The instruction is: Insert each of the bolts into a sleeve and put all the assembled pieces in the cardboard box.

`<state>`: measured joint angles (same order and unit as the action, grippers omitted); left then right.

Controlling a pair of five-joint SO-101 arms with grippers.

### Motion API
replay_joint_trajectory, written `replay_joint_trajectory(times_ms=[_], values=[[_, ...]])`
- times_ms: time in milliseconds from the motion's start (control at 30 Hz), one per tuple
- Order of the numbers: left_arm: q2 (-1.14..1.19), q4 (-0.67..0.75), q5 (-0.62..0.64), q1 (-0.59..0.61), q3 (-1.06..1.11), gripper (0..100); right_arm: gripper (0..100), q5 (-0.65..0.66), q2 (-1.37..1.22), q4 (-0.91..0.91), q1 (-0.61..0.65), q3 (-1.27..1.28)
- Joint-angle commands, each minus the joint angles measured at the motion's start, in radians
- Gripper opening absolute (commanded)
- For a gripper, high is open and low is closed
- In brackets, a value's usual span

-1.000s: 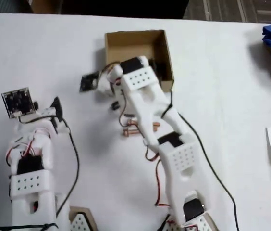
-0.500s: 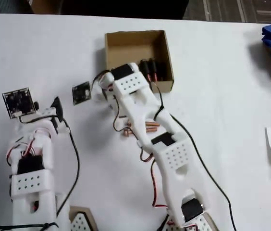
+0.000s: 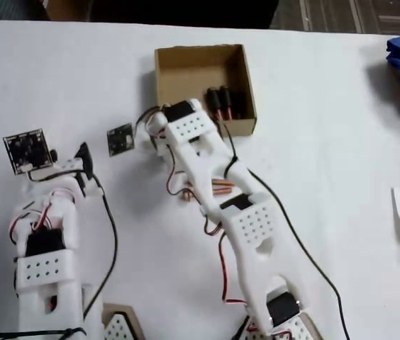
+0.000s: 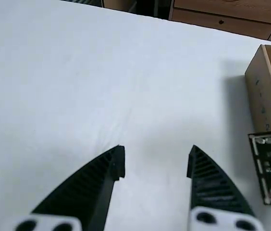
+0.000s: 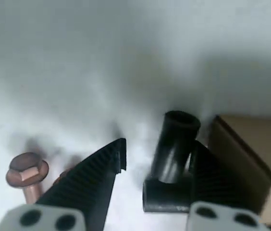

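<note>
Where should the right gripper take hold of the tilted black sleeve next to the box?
Probably mid-barrel, across its round sides. The sleeve leans, open end up, over a second sleeve lying flat, so come down from above, one finger on the box side, the other on the bolt side. The open right gripper straddles it.

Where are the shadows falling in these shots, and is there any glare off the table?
High view: the white table is evenly lit with no glare, and a soft shadow lies on it by the copper bolts. Left wrist view: a faint shadow sits beside the cardboard box. Right wrist view: heavy shadow darkens the table around the black sleeves.
</note>
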<state>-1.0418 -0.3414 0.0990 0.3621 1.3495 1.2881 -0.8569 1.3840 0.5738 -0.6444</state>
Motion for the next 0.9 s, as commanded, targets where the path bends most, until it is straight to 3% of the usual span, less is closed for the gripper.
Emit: replay_joint_trajectory(times_ms=[0,267,467,567,867], values=[[-0.023,-0.005,-0.006,0.008,-0.039,23,19.4,0.008,-0.004,-0.008,0.015,-0.011],[-0.023,-0.005,-0.003,0.008,-0.039,23,19.4,-0.017,-0.005,-0.010,0.018,-0.018],[-0.023,-0.002,-0.003,0.008,-0.039,23,15.6,-0.279,-0.035,-0.030,0.015,-0.100],[-0.023,0.000,-0.002,0.008,-0.039,23,1.7,-0.288,-0.065,-0.027,0.015,-0.124],[-0.023,0.002,-0.003,0.008,-0.041,23,2.0,-0.292,-0.079,0.021,0.015,-0.143]])
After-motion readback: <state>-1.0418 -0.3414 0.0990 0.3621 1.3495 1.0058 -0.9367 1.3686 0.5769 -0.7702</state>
